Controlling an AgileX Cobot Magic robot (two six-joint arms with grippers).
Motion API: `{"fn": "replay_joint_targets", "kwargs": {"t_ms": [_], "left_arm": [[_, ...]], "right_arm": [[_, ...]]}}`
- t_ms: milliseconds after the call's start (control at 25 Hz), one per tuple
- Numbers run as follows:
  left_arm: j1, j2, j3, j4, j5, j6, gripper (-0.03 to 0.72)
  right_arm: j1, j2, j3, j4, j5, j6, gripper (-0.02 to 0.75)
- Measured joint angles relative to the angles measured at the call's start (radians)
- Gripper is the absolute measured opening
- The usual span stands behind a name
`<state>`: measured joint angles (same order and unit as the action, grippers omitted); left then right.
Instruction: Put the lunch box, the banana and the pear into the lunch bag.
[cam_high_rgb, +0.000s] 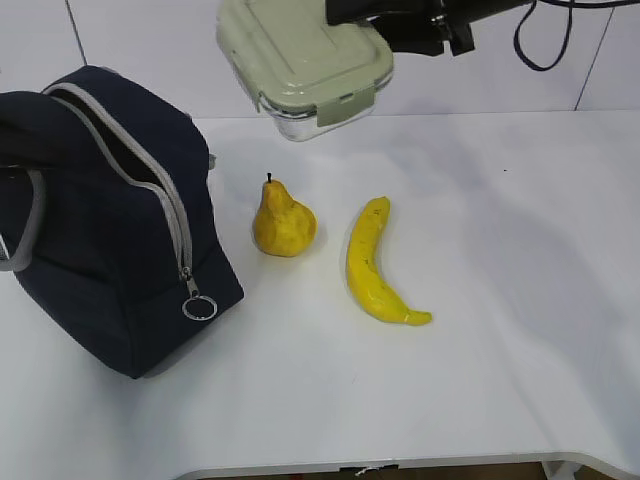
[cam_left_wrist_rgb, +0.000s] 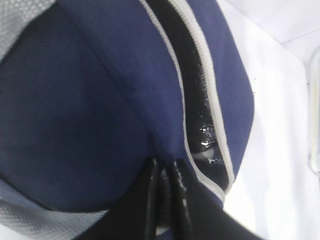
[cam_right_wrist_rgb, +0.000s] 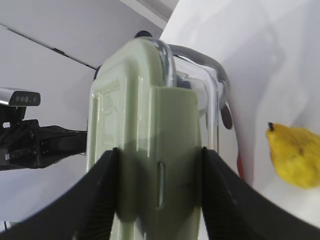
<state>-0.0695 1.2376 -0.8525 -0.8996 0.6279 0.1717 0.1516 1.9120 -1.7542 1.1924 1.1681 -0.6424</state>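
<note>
While pear (cam_high_rgb: 284, 222) lies tabled, right jaws clamp lunch box (cam_high_rgb: 303, 63).

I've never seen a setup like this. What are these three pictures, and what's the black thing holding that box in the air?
This is a two-armed robot at a white table. One camera watches from in front; the other two sit on the arms' wrists. The right gripper, two black fingers, clamps a clear lunch box with a pale green clip-on lid and holds it in the air. The left gripper is shut, pinching the fabric of the navy lunch bag beside its unzipped grey zipper. A yellow pear and a curved yellow banana lie on the table, apart from each other.
</note>
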Motion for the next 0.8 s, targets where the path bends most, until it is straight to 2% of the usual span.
{"fn": "replay_joint_targets", "kwargs": {"t_ms": [400, 640, 800], "left_arm": [[0.0, 0.0, 0.0, -0.02, 0.026, 0.04, 0.005], [0.0, 0.0, 0.0, -0.071, 0.026, 0.092, 0.022], [0.0, 0.0, 0.0, -0.077, 0.026, 0.103, 0.005]], "right_arm": [[0.13, 0.004, -0.017, 0.003, -0.135, 0.004, 0.377], [0.201, 0.031, -0.019, 0.035, -0.204, 0.004, 0.377], [0.239, 0.054, -0.075, 0.021, -0.224, 0.004, 0.377]]}}
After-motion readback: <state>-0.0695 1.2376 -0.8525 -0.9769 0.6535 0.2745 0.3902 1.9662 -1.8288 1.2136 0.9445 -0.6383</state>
